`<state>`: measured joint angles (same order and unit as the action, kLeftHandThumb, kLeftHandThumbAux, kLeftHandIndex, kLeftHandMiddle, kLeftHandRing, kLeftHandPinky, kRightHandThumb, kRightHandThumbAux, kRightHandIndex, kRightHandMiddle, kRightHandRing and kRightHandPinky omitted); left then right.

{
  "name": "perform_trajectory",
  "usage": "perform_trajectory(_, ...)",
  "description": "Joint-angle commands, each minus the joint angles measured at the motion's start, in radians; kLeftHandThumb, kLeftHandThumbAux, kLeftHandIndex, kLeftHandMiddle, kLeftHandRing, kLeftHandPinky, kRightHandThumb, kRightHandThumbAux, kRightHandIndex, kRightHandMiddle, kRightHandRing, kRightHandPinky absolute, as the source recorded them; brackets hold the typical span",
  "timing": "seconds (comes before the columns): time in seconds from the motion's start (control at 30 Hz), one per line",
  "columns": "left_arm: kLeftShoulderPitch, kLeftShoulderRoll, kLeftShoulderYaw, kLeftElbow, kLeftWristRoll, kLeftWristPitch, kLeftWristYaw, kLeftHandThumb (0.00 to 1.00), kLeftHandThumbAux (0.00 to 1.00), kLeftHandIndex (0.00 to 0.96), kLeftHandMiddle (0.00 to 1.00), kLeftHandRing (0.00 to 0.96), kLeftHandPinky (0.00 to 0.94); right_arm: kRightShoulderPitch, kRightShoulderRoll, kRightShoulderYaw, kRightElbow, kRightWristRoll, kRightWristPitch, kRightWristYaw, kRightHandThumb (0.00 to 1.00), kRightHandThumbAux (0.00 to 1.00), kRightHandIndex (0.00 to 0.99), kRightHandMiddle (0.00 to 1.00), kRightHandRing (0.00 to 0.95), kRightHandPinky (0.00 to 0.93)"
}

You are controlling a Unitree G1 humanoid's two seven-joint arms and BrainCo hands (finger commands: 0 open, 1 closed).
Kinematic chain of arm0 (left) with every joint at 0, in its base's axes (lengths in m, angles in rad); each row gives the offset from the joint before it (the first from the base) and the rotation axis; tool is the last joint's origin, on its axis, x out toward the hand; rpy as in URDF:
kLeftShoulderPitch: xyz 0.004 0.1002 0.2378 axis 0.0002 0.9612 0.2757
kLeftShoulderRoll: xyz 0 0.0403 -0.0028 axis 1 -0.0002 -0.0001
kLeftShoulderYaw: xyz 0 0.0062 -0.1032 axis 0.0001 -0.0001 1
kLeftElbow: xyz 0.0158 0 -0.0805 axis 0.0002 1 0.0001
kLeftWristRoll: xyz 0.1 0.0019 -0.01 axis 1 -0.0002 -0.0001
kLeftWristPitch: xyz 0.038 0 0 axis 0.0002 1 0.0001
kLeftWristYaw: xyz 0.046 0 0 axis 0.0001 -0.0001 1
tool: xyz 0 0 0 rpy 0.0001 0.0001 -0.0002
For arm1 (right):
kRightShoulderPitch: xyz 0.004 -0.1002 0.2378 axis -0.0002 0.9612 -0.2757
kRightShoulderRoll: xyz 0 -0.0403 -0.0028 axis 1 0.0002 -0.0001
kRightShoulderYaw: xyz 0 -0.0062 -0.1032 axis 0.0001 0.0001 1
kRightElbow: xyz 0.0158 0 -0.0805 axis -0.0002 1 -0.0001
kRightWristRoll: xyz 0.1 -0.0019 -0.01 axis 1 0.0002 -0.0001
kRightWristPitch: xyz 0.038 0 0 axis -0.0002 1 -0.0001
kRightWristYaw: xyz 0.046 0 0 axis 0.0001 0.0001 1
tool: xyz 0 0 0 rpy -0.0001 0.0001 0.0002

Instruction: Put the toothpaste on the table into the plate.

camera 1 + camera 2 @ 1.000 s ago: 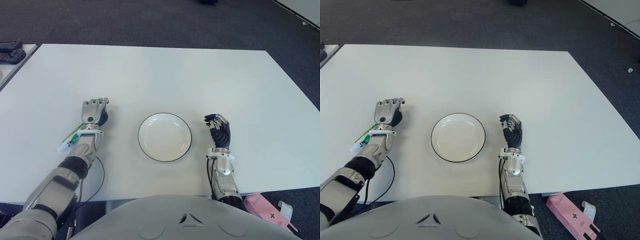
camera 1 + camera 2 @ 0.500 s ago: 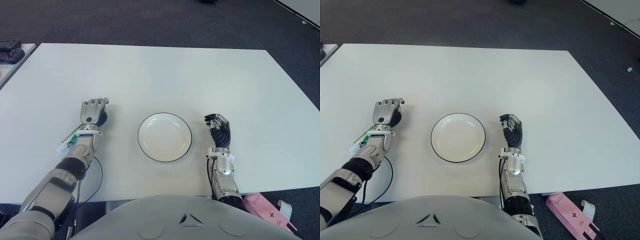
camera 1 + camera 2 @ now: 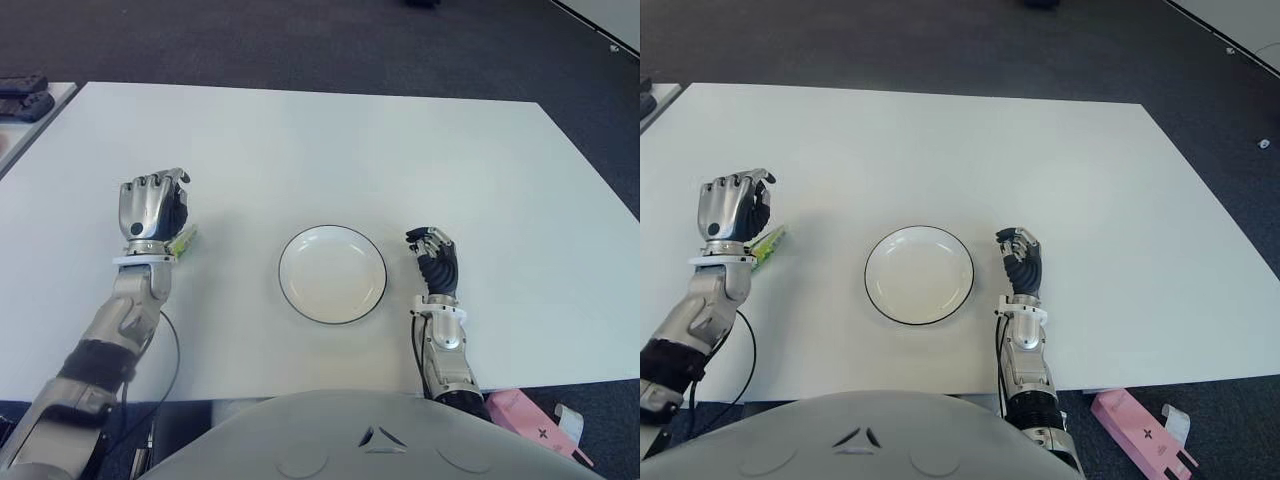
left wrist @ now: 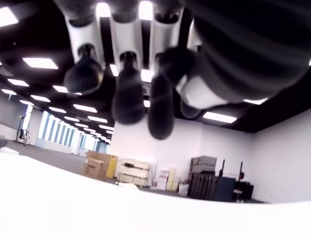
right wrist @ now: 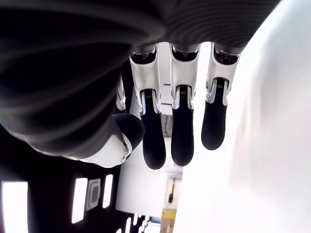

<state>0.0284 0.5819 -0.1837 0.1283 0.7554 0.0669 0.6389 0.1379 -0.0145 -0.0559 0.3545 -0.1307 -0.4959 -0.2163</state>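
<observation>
On the robot's left, the left hand (image 3: 152, 207) is raised above the white table (image 3: 330, 150), its back toward the head camera and its fingers (image 4: 127, 92) hanging loosely curved, with nothing between them in the left wrist view. The toothpaste (image 3: 181, 241), a green-and-white tube, lies flat on the table just beside the wrist of that hand, on its plate-facing side; only a short end of the tube shows past the hand, and whether hand and tube touch cannot be told. Further right, the white plate (image 3: 332, 274) with a thin dark rim sits between the two hands, holding nothing. To the right of the plate, close to its rim, is the right hand (image 3: 436, 262), its dark fingers (image 5: 182, 121) loosely extended and gripping nothing in the right wrist view. Beyond the table's near right corner, a pink box (image 3: 527, 414) lies on the dark floor (image 3: 300, 40).
</observation>
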Motion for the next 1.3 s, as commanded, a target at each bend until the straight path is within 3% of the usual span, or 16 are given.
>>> perform_trajectory(0.03,0.038,-0.023,0.048,-0.076,-0.004,0.002,-0.014,0.732,0.681,0.441,0.783,0.793,0.755,0.001,0.006,0.000,0.022,0.004,0.032,0.002,0.711,0.730,0.427,0.454,0.429,0.425)
perform_trajectory(0.2,0.075,-0.037,0.108,-0.185,-0.025,-0.009,-0.040,0.726,0.681,0.441,0.713,0.711,0.611,0.001,0.009,0.002,0.020,0.002,0.032,0.000,0.712,0.730,0.427,0.451,0.429,0.423)
perform_trajectory(0.37,0.141,-0.027,0.176,-0.310,-0.046,0.021,-0.144,0.718,0.683,0.433,0.530,0.492,0.385,-0.003,0.010,0.004,0.027,0.009,0.013,0.009,0.711,0.730,0.427,0.459,0.438,0.440)
perform_trajectory(0.47,0.166,-0.023,0.205,-0.351,-0.039,0.049,-0.209,0.713,0.685,0.428,0.438,0.405,0.320,-0.005,0.010,0.004,0.030,0.011,0.012,0.012,0.711,0.730,0.427,0.467,0.444,0.451)
perform_trajectory(0.5,0.171,-0.024,0.212,-0.361,-0.035,0.056,-0.226,0.682,0.565,0.392,0.411,0.380,0.305,-0.005,0.010,0.004,0.030,0.011,0.013,0.013,0.711,0.731,0.428,0.470,0.446,0.450)
perform_trajectory(0.53,0.179,-0.023,0.221,-0.374,-0.032,0.069,-0.249,0.670,0.521,0.379,0.401,0.371,0.299,-0.005,0.010,0.004,0.029,0.011,0.015,0.013,0.711,0.731,0.428,0.472,0.446,0.450)
perform_trajectory(0.6,0.212,-0.029,0.256,-0.471,-0.034,0.187,-0.387,0.611,0.388,0.273,0.322,0.306,0.247,-0.005,0.010,0.005,0.029,0.008,0.020,0.012,0.711,0.731,0.428,0.473,0.445,0.442)
perform_trajectory(0.67,0.226,-0.041,0.268,-0.529,-0.021,0.271,-0.471,0.556,0.322,0.200,0.263,0.252,0.193,-0.006,0.009,0.005,0.032,0.005,0.019,0.010,0.711,0.731,0.428,0.471,0.443,0.437)
perform_trajectory(0.77,0.229,-0.053,0.263,-0.564,0.026,0.346,-0.533,0.489,0.252,0.118,0.191,0.178,0.146,-0.009,0.009,0.006,0.039,0.003,0.013,0.009,0.711,0.730,0.429,0.466,0.441,0.433)
perform_trajectory(0.93,0.242,-0.069,0.268,-0.615,0.053,0.386,-0.584,0.458,0.206,0.065,0.141,0.148,0.163,-0.016,0.009,0.006,0.056,0.006,-0.006,0.009,0.711,0.730,0.429,0.463,0.442,0.437)
perform_trajectory(1.1,0.275,-0.076,0.257,-0.697,0.115,0.493,-0.734,0.450,0.179,0.014,0.068,0.071,0.103,-0.022,0.010,0.005,0.073,0.005,-0.026,0.006,0.712,0.729,0.428,0.460,0.441,0.437)
perform_trajectory(1.3,0.312,-0.057,0.246,-0.770,0.181,0.589,-0.924,0.443,0.172,0.001,0.013,0.020,0.098,-0.027,0.010,0.003,0.088,0.006,-0.046,0.003,0.712,0.730,0.427,0.461,0.443,0.442)
